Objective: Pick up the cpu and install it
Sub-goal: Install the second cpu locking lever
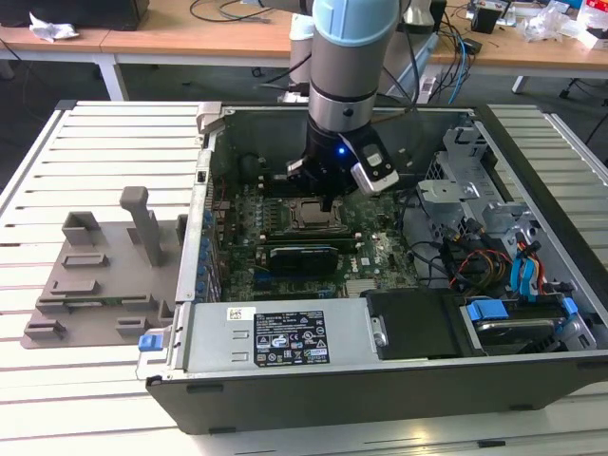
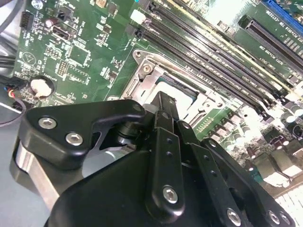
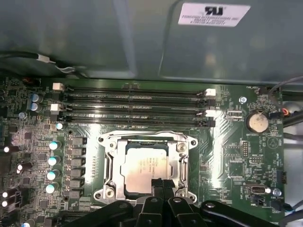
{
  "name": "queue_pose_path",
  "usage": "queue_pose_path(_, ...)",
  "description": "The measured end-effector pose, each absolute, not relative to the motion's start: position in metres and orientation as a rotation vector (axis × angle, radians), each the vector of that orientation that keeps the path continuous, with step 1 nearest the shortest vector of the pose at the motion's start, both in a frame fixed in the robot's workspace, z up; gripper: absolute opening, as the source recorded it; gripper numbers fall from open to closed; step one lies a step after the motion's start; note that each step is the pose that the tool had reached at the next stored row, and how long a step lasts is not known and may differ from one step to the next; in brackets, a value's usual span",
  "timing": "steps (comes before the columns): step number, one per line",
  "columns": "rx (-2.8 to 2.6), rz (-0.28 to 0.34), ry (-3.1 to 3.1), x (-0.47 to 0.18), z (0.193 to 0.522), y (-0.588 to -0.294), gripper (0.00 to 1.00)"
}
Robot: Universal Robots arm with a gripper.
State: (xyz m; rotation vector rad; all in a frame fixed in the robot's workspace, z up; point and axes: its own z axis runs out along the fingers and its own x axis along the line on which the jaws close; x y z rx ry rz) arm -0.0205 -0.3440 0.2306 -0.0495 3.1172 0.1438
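The tool [image 3: 158, 185] hangs low over the socket, its two dark fingertips drawn close together at the near edge of the cpu [image 3: 144, 166]; whether they pinch that edge or merely touch it I cannot tell; the cpu lies flat inside the silver socket frame [image 3: 106, 165], square to it, so the placing step looks done or nearly so; I judge the seating to be in hand, and the next move calls for a clean vertical parting without dragging the chip; beyond the socket run the memory slots [image 3: 135, 101] and a coin cell [image 3: 258, 122]; the second wrist view shows the tool's linkage [image 2: 163, 156] from behind, masking the near part of the socket; the exterior view alone shows the open computer case [image 1: 285, 337], the grey fixture tray [image 1: 90, 285] on the slatted desk [image 1: 28, 190].
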Motion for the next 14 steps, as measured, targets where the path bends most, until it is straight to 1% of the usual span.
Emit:
queue_pose_path(4,-0.049,0.121,3.118,-0.02,0.238,-0.34,0.11)
queue_pose_path(7,-0.05,0.063,3.121,-0.02,0.247,-0.336,0.11)
queue_pose_path(14,-0.05,0.059,3.121,-0.02,0.249,-0.336,0.11)
